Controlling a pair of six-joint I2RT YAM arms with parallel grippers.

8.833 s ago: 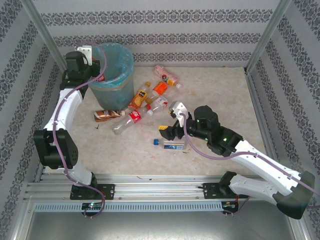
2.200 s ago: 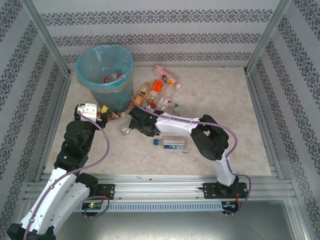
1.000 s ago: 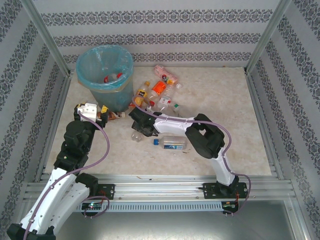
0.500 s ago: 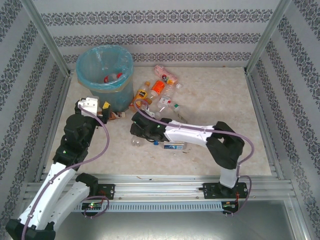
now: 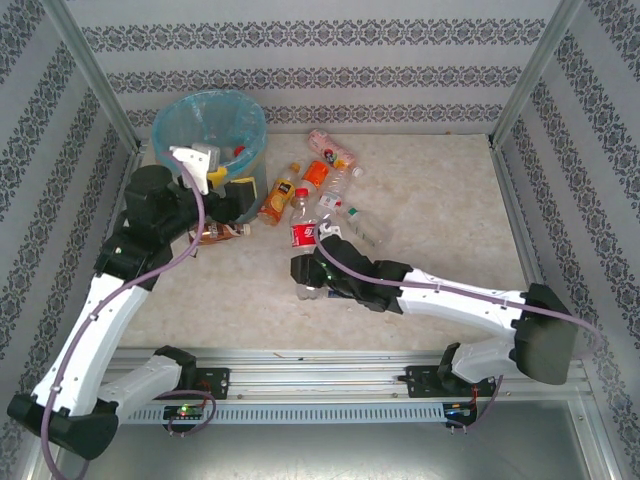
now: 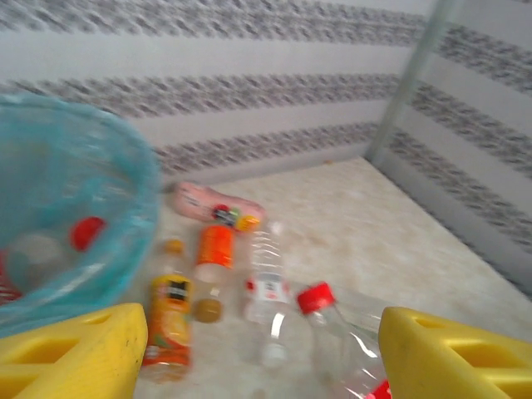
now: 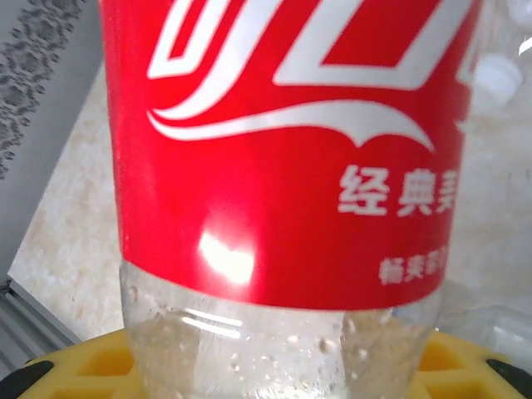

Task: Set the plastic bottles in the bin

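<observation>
Right claw (image 5: 305, 271) gripping red-labelled bottle (image 5: 303, 234); marbled beige table (image 5: 440, 210), striped walls (image 5: 320, 60)

Hidden, cropped and blurred items, bottle table

Red-labelled bottle (image 7: 291, 166): cap and base cut off by the top and bottom edges of the right wrist view, and it covers the inner ends of the right gripper's (image 5: 304, 272) yellow fingers (image 7: 66, 370). Bin (image 6: 125, 208): cropped at the left edge of the left wrist view and blurred; the labels of the bottles inside are unreadable. Left gripper (image 6: 264, 337): fingers cut off by the bottom edge. Brown bottle (image 5: 215, 232): partly under the left arm in the top view.
</observation>
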